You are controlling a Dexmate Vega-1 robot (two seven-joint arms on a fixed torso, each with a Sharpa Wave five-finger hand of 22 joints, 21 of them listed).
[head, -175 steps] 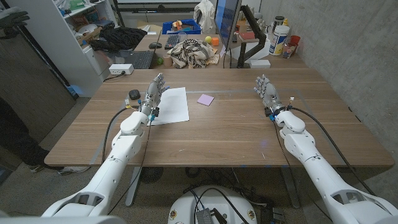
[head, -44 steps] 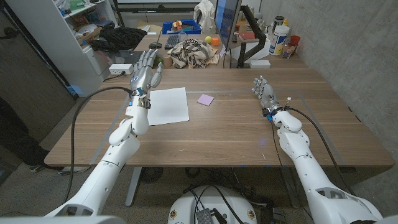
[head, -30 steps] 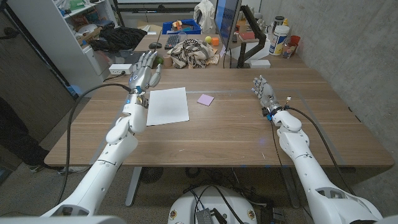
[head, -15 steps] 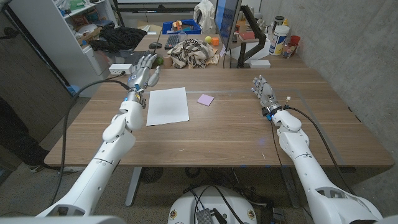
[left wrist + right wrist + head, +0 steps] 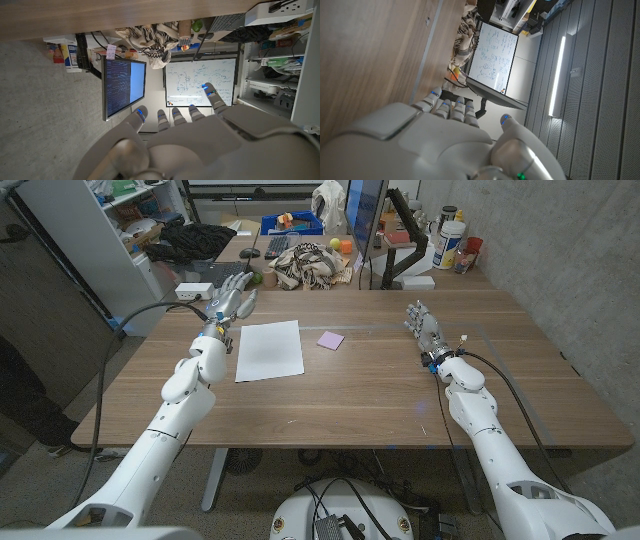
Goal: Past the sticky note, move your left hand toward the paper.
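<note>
Left hand [image 5: 230, 302] raised off the bench's [image 5: 330, 395] far-left corner, fingers spread, holding nothing.

The white paper [image 5: 269, 349] lies at about five o'clock from that hand — near but untouched, and the hand has moved away from it; the pink sticky note [image 5: 330, 339] sits just beside the paper at three o'clock. Over the last seconds the left arm has lifted off the paper's edge and swung outward to the left. The right hand [image 5: 427, 328] has barely moved, fingers loosely apart and empty.
</note>
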